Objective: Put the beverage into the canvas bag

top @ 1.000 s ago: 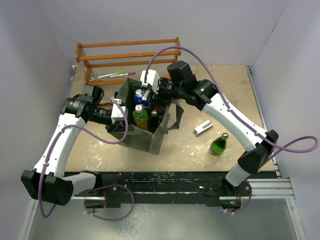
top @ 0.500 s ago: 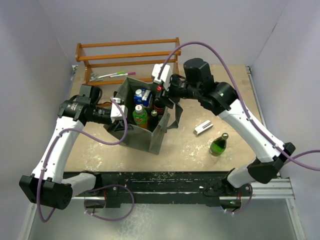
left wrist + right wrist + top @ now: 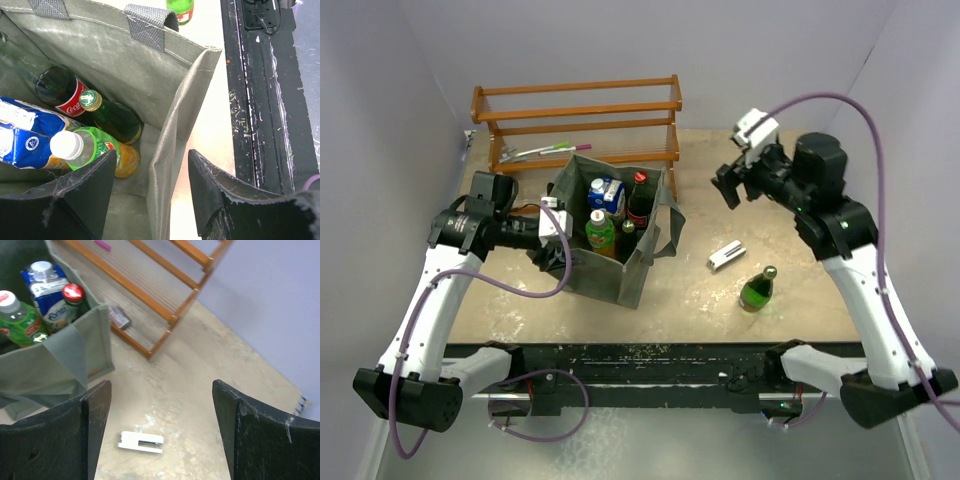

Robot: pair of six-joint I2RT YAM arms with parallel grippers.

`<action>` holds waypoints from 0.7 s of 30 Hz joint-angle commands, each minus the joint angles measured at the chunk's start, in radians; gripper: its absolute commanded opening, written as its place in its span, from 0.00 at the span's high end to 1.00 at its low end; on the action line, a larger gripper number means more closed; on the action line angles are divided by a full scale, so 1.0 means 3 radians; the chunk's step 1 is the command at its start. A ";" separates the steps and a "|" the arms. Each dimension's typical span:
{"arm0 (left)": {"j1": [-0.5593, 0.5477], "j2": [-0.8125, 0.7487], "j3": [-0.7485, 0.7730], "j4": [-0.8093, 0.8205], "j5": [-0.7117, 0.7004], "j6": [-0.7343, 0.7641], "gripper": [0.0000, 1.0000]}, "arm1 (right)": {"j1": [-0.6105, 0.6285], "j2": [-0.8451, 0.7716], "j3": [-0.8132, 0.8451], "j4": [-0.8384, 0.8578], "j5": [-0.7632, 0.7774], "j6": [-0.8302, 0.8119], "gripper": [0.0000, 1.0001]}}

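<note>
The grey-green canvas bag [image 3: 620, 282] stands left of the table's centre. It holds a cola bottle [image 3: 638, 200], a green tea bottle [image 3: 600, 230], a blue carton [image 3: 608, 192] and a small green bottle [image 3: 628, 228]. Another green glass bottle [image 3: 757, 290] stands on the table to the right. My left gripper [image 3: 552, 245] is open astride the bag's front wall, and the fabric hangs loose between its fingers. My right gripper [image 3: 730, 185] hangs open and empty in the air, right of the bag. In the right wrist view the bag [image 3: 75, 360] lies to its left.
A small white plastic piece [image 3: 725, 256] lies between the bag and the loose bottle. An orange wooden rack [image 3: 578, 120] stands along the back wall with pens [image 3: 550, 151] on its lower shelf. The black base rail [image 3: 260, 100] runs along the near edge.
My right gripper left the cola bottle standing in the bag, opened, and swung up and away to the right. My left gripper opened off the bag's wall.
</note>
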 commanded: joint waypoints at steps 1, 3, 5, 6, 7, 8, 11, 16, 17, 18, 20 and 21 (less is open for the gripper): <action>-0.0017 -0.0048 -0.0041 0.0075 0.0102 -0.0002 0.36 | -0.0303 -0.0445 -0.0267 0.0293 -0.0028 0.0155 0.16; -0.0017 -0.0075 -0.0042 0.0072 0.0124 -0.0018 0.34 | -0.0413 -0.0620 -0.0450 0.0254 -0.0037 0.0132 0.15; -0.0017 -0.0119 -0.0048 0.0079 0.0141 -0.0034 0.32 | -0.0528 -0.0779 -0.0637 0.0164 -0.0057 0.0099 0.14; -0.0017 -0.0138 -0.0055 0.0093 0.0144 -0.0058 0.31 | -0.0574 -0.0851 -0.0722 0.0104 -0.0069 0.0072 0.13; -0.0014 -0.0160 -0.0060 0.0114 0.0145 -0.0079 0.31 | -0.0618 -0.0922 -0.0807 0.0046 -0.0075 0.0034 0.13; -0.0017 -0.0173 -0.0059 0.0124 0.0146 -0.0090 0.31 | -0.0663 -0.0988 -0.0884 -0.0006 -0.0076 0.0007 0.12; -0.0017 -0.0209 -0.0046 0.0207 0.0111 -0.0241 0.30 | -0.0772 -0.1196 -0.1111 -0.0180 -0.0057 -0.0058 0.10; -0.0012 -0.0271 0.0100 0.0346 -0.0194 -0.0686 0.25 | -0.0797 -0.1362 -0.1261 -0.0730 -0.0241 -0.0212 0.11; -0.0012 -0.0289 0.0133 0.0339 -0.0248 -0.0704 0.24 | -0.0803 -0.1356 -0.1222 -0.0843 -0.0185 -0.0259 0.11; -0.0012 -0.0311 0.0147 0.0333 -0.0285 -0.0705 0.23 | -0.0806 -0.1346 -0.1180 -0.0905 -0.0268 -0.0276 0.12; -0.0012 -0.0357 0.0148 0.0338 -0.0272 -0.0653 0.21 | -0.0807 -0.1326 -0.1136 -0.1056 -0.0284 -0.0347 0.12; -0.0012 -0.0381 0.0141 0.0351 -0.0251 -0.0632 0.20 | -0.0807 -0.1313 -0.1135 -0.1112 -0.0260 -0.0368 0.12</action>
